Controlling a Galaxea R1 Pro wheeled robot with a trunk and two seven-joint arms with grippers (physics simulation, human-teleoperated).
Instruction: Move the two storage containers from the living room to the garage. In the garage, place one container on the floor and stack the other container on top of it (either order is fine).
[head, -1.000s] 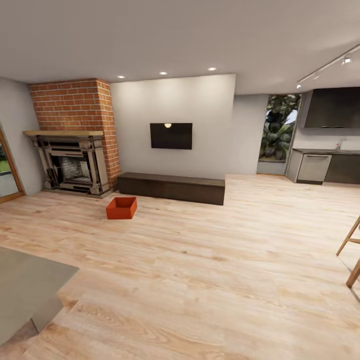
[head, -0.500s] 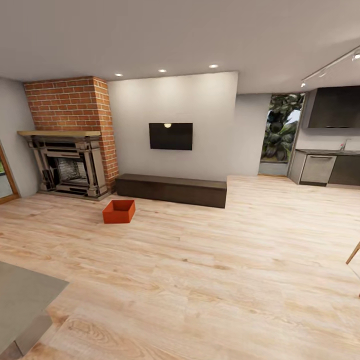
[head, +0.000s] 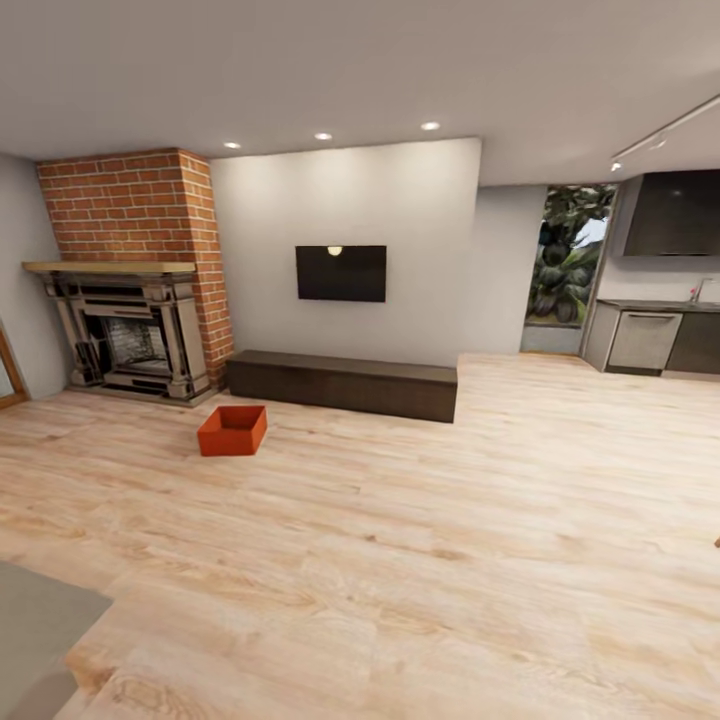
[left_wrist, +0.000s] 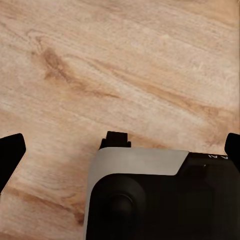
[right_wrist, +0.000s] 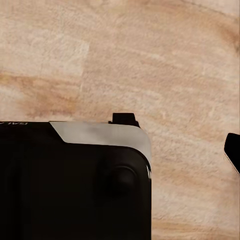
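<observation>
One orange-red storage container (head: 232, 431) sits on the light wood plank floor (head: 420, 540) of the living room, open top up and nothing in it that I can make out; it lies near the front of the long dark low cabinet (head: 340, 383), off that cabinet's fireplace end, with clear floor all round it and touching nothing; the brick fireplace (head: 128, 280) stands behind it in the corner, and a dark TV (head: 341, 273) hangs on the pale wall above the cabinet; further off a kitchen counter (head: 655, 340) and a window full of greenery (head: 566, 265) show past the wall's end; a grey slab edge (head: 40, 625) cuts into the near corner of the head view; from the left wrist view the left gripper (left_wrist: 117, 145) hangs over bare planks, its dark fingertips (left_wrist: 11, 150) set wide apart with nothing between them; the right gripper (right_wrist: 180, 137) looks the same over the wood, one fingertip (right_wrist: 233, 150) far out at the frame's edge, holding nothing
</observation>
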